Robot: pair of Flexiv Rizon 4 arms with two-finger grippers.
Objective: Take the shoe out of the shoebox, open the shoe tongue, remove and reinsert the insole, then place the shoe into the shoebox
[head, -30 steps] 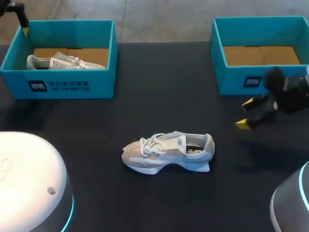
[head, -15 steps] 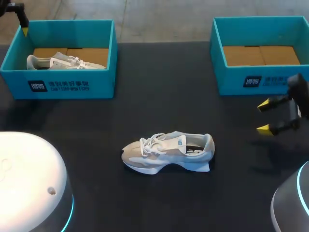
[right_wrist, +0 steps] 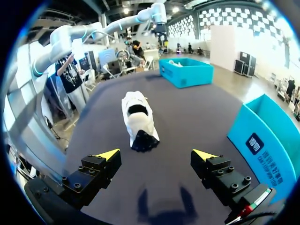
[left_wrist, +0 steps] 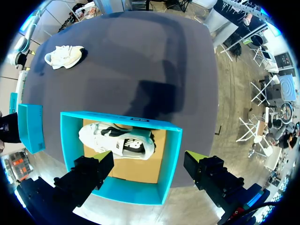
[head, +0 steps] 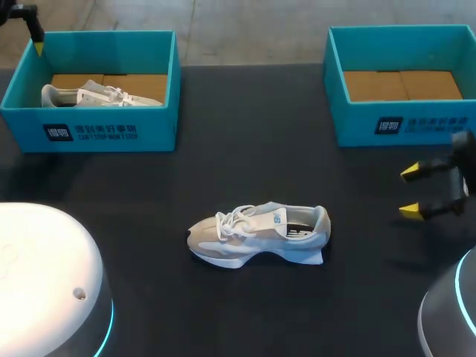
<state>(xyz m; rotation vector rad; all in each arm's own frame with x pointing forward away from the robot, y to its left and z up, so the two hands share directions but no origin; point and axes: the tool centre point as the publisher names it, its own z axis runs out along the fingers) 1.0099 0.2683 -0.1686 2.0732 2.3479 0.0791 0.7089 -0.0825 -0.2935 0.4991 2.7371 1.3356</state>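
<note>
Our right gripper (head: 411, 192) hangs wide open at three o'clock of the shoe (head: 256, 234). Our left gripper (left_wrist: 147, 157), also wide, hovers over the ten-o'clock box (head: 160, 130).

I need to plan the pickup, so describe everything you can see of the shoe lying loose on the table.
The shoe is a low trainer with pale grey and beige fabric-looking uppers, white laces and a thick white sole. It stands upright on its sole near the middle of the black table, toe toward my left, heel toward my right. A dark inside shows in the opening. Only the table touches it. The open right gripper hangs apart, beyond the heel.
</note>
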